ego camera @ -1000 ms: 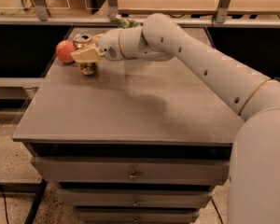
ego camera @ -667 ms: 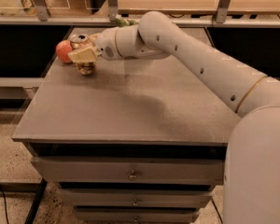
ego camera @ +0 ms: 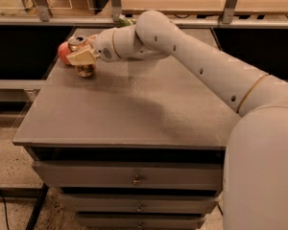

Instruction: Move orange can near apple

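Observation:
The orange can [ego camera: 86, 70] stands at the table's far left corner; its silver top [ego camera: 77, 40] shows above the fingers. My gripper [ego camera: 81, 56] is opening around the can, with a cream finger [ego camera: 80, 57] across its side. The can's base is at or just above the tabletop. The apple [ego camera: 62, 53], round and reddish, sits right beside the can on its left, touching or nearly touching it. My arm reaches in from the right across the table's back.
The grey table [ego camera: 134, 109] has drawers [ego camera: 134, 178] below its front edge. A green snack bag [ego camera: 123, 20] peeks out behind my arm at the back. A rail and shelf run behind the table. The table's left edge is close to the apple.
My gripper with the can has edged slightly left toward the apple. The apple has not moved.

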Controlling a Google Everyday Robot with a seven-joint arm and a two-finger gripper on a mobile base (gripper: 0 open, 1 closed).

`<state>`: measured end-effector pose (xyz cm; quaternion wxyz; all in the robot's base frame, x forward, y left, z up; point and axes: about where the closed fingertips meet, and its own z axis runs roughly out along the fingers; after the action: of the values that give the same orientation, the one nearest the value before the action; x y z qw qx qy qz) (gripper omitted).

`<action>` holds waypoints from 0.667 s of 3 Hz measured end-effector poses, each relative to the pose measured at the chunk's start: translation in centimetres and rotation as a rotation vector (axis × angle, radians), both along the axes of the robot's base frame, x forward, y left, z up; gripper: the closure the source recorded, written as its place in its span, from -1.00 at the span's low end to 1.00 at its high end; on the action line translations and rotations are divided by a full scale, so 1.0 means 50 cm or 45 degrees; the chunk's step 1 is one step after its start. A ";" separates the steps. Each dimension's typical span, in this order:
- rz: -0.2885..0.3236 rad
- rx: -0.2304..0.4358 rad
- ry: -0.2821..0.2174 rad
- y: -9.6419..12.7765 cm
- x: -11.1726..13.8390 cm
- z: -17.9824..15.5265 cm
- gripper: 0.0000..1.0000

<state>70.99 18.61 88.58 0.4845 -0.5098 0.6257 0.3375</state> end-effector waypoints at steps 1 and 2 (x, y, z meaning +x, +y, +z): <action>-0.015 0.021 0.014 0.003 0.009 -0.015 -0.76; -0.013 0.061 0.041 0.006 0.018 -0.019 -1.00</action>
<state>71.87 18.91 87.61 0.4882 -0.4893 0.6278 0.3579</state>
